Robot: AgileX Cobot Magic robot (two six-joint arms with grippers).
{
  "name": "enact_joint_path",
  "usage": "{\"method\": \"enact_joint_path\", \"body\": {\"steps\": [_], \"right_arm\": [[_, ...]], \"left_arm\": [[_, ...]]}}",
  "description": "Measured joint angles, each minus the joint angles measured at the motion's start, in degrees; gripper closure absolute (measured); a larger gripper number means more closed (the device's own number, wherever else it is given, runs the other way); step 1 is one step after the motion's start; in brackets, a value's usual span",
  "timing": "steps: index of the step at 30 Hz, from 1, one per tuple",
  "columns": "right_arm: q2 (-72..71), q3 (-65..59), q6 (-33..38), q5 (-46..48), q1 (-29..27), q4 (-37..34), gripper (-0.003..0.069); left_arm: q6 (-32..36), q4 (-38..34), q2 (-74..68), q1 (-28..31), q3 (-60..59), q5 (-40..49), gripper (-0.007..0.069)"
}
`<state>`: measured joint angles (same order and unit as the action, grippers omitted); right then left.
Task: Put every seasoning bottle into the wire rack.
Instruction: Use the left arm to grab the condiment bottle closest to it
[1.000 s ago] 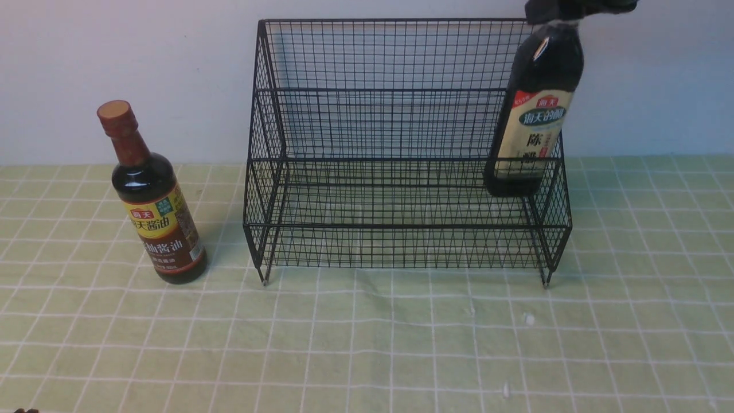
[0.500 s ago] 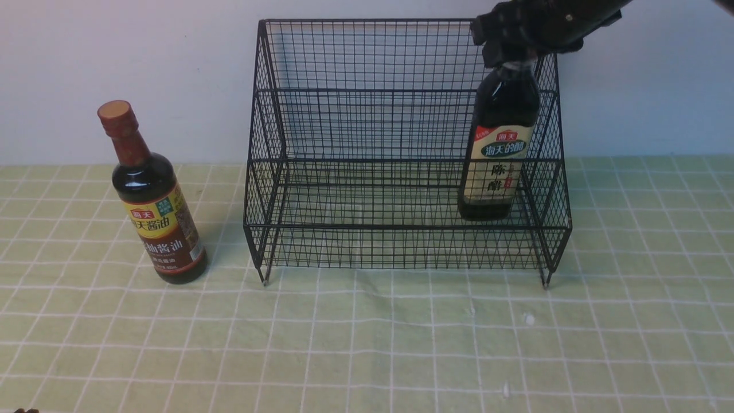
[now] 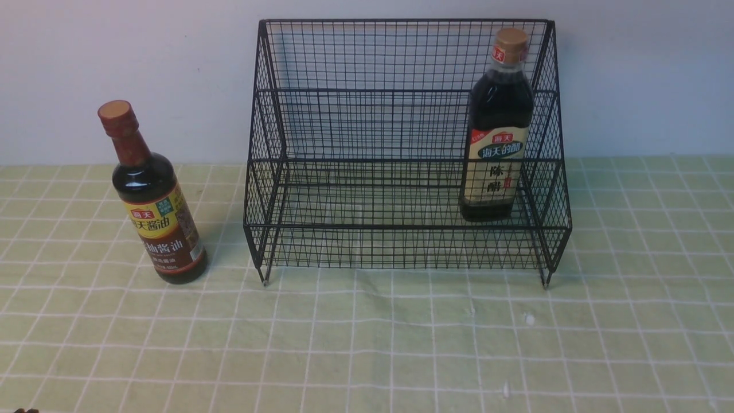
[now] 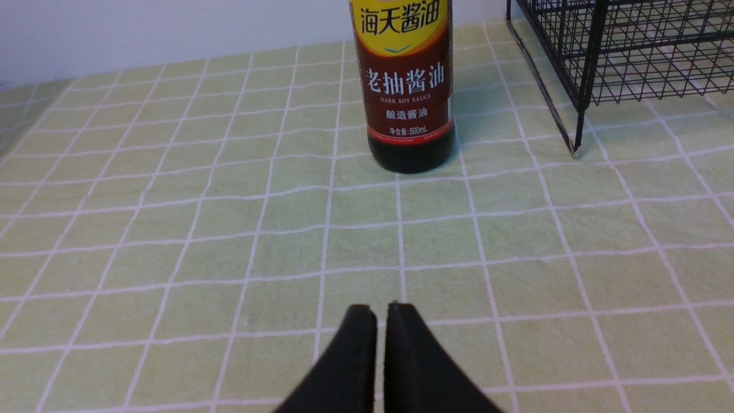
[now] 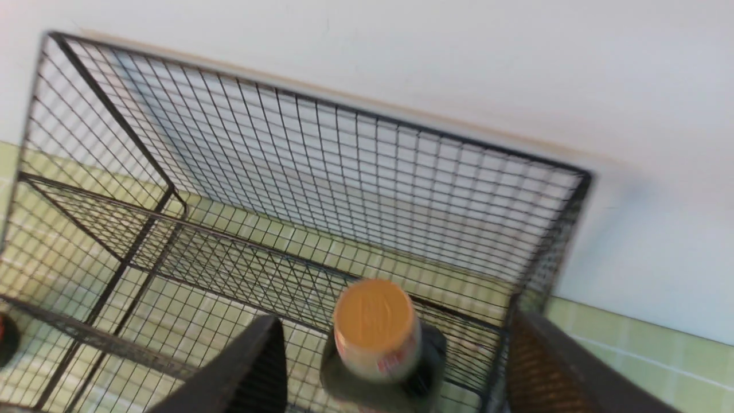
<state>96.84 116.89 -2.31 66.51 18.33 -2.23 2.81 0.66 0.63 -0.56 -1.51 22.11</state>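
A green checked tablecloth [image 3: 367,344] covers the table under both claws. On it stands the wire rack [image 3: 401,226], its open top directly below the right claw [image 5: 394,327] and its near corner foot ahead of the left claw [image 4: 381,321], off to one side. The wider bottle [image 3: 498,143] stands upright in the rack's lower front tier at the right end, close to the sloped side mesh. Its tan cap [image 5: 375,321] sits beyond the right claw's two fingers [image 5: 258,367], which are spread wide. They appear to touch neither cap nor glass, though that view is blurred. The slim bottle [image 3: 155,212] stands upright on the cloth outside the rack, straight ahead of the left claw and apart from it. That claw's fingertips are pressed together, holding nothing
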Motion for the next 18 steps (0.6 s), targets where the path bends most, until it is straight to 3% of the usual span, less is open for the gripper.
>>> {"method": "enact_joint_path", "body": {"steps": [4,6,9,11,16,18], "right_arm": [[-9.23,0.06,0.00,5.50,0.00,2.94,0.0331],[-14.77,-0.53,-0.30,6.04,0.00,5.15,0.0438],[-20.50,-2.99,-1.24,6.04,0.00,6.53,0.0538],[-29.75,-9.59,-2.97,6.30,0.00,7.15,0.0636],[-45.59,-25.23,-6.05,4.30,0.00,7.20,0.0670],[-57.90,-38.99,-7.72,-4.40,0.00,7.32,0.0672]], "left_arm": [[0.00,0.00,0.00,0.00,0.00,0.00,0.0617],[0.00,0.00,0.00,0.00,0.00,0.00,0.0617],[0.00,0.00,0.00,0.00,0.00,0.00,0.0617],[0.00,0.00,0.00,0.00,0.00,0.00,0.0617],[0.00,0.00,0.00,0.00,0.00,0.00,0.0617],[0.00,0.00,0.00,0.00,0.00,0.00,0.0617]]}}
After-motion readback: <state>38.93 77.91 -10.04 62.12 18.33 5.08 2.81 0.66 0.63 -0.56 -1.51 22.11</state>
